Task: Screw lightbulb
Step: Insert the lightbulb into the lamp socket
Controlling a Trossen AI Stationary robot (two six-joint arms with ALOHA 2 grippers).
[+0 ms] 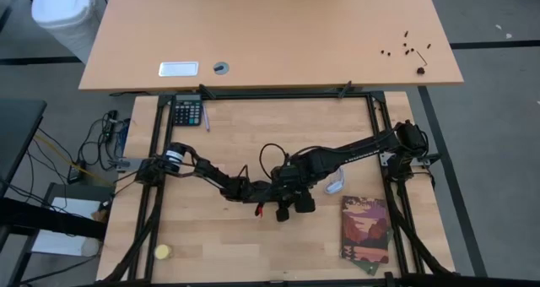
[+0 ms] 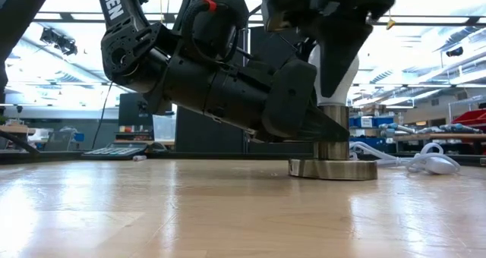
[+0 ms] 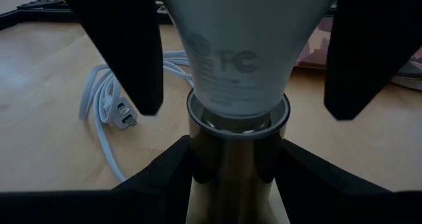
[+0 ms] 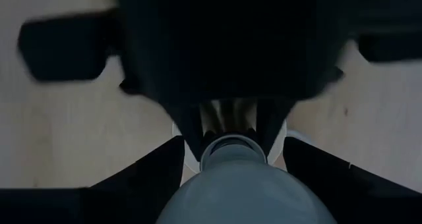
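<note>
Reaching low, left gripper [image 3: 237, 171] clamps socket [image 3: 237, 151]; right gripper [image 2: 332, 68] grips lightbulb [image 3: 247, 39].

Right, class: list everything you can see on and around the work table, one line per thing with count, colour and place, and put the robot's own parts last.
lightbulb: one, white, upright in the socket at mid table.
socket: one, metallic, round base flat on the table.
cord: one, white, lying on the table beside the socket.
calculator: one, black, far left of the table.
book: one, reddish cover, near right of the table.
yellow ball: one, near left corner.
left gripper: one, dark, fingers around the socket's stem.
right gripper: one, dark, fingers either side of the bulb, from above.
</note>
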